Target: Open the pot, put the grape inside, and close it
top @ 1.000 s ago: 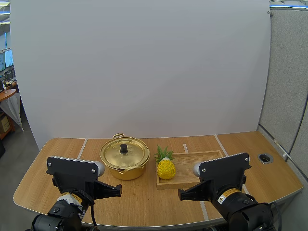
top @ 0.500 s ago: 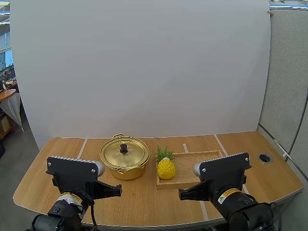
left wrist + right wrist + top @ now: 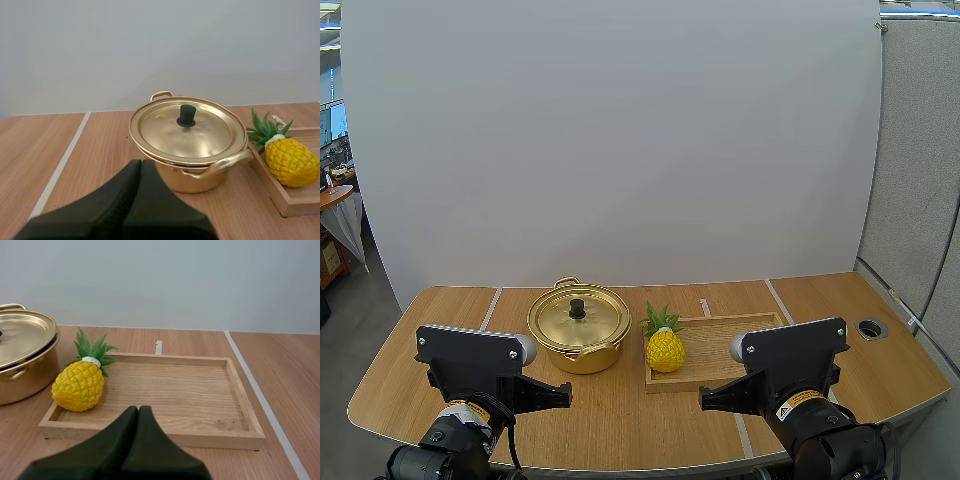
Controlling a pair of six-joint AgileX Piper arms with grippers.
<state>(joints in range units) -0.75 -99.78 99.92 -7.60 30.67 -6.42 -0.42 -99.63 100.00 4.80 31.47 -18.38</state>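
Wooden counter (image 3: 620, 420) stretches ahead of my two arms. Nearest me, my left tool (image 3: 141, 166) is closed into one dark wedge with nothing in it. My right tool (image 3: 138, 411) is likewise closed and empty, just short of the wooden tray (image 3: 175, 390). Beyond the left tool the gold pot (image 3: 185, 182) stands on the counter with its lid (image 3: 187, 135) on and the black knob (image 3: 187, 115) upright. Just beside the pot, a yellow pineapple (image 3: 78, 385) rests in the tray's end nearest it, green crown on the far side.
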